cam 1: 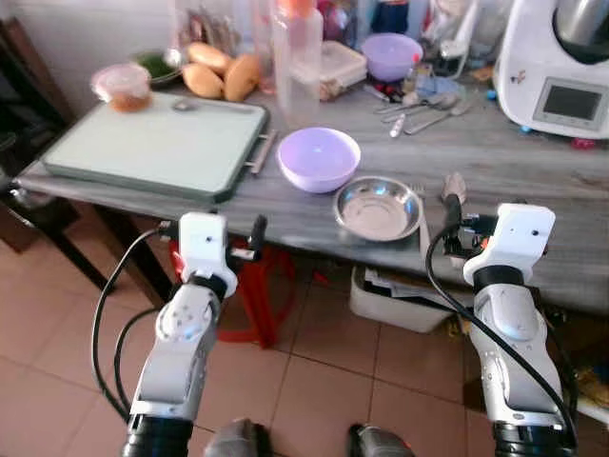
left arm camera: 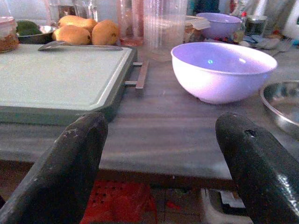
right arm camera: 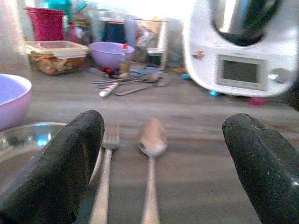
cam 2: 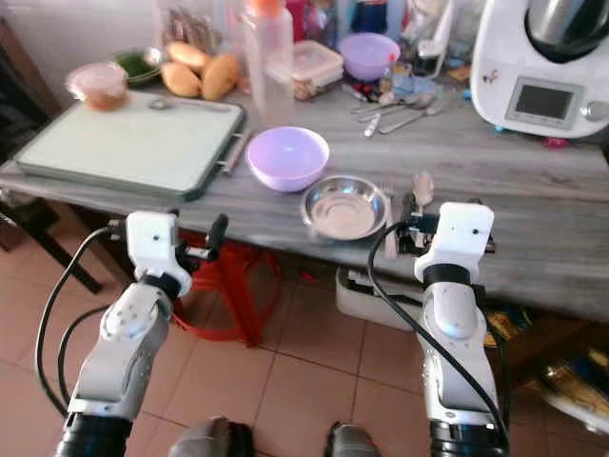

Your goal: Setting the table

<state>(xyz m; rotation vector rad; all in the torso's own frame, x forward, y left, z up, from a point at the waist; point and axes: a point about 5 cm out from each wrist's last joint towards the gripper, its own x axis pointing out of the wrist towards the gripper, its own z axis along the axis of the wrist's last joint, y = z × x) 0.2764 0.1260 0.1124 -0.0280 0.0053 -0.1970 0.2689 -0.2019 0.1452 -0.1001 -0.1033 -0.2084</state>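
The appliance (cam 1: 557, 67) at the table's far right is cut off by the frame edge in both eye views, and the clutter of jars and bottles along the back is too crowded to be told apart. The fork (right arm camera: 106, 172) and spoon (right arm camera: 152, 154) are blurred in the right wrist view, and their handles are cut off at the picture's edge. In the eye views the fork is barely made out beside the steel dish (cam 1: 378, 208), while the spoon (cam 2: 422, 190) is partly hidden by the right gripper (cam 1: 455, 228).

The right gripper is seen at the table's (cam 1: 533, 171) near edge with its fingers spread wide, holding nothing; fork and spoon lie side by side on the table between the fingers, just right of the steel dish. The left gripper (left arm camera: 163, 163) is held in front of the table edge, also spread wide and empty.

A lilac bowl (cam 1: 319, 158) stands just behind the dish, with a tray (cam 1: 157, 143) to its left. Loose cutlery (right arm camera: 131, 84) and a second lilac bowl (right arm camera: 111, 52) are shown further back, clearer in the right wrist view. Mangoes (left arm camera: 84, 32) behind the tray are shown close up in the left wrist view. A red stool (cam 1: 255, 286) is partly hidden under the table.
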